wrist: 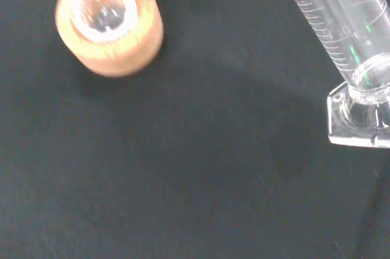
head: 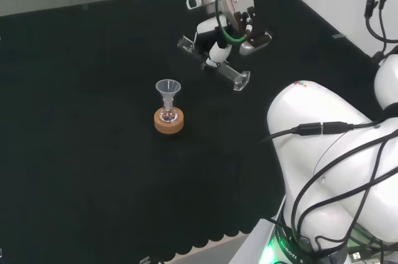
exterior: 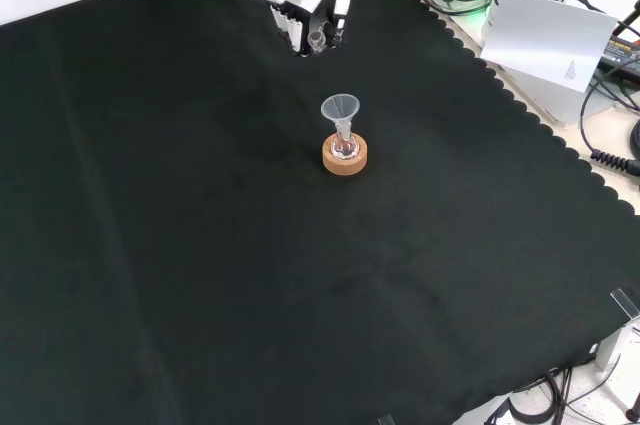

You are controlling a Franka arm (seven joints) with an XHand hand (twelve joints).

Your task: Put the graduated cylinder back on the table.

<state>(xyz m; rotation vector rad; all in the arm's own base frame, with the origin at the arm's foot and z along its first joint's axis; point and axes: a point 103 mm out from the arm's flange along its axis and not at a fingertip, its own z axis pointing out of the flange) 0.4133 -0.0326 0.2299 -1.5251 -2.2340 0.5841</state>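
The graduated cylinder (head: 214, 62) is held tilted, almost lying, in the curled fingers of the hand (head: 224, 37) above the black cloth (head: 93, 152) toward its far edge in the head view, presumably to be righted and set down clear of the cork stand (head: 169, 121) with its funnel (head: 168, 90).

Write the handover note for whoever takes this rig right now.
Hand: shut on the graduated cylinder, held tilted above the black cloth, foot end lower in the head view.
Nearby: a small flask with a funnel in its neck sits on a cork ring, apart from the cylinder.
Done: nothing set down yet.
Left: bring the cylinder upright, lower its foot onto bare cloth clear of the cork ring, open the hand, withdraw.
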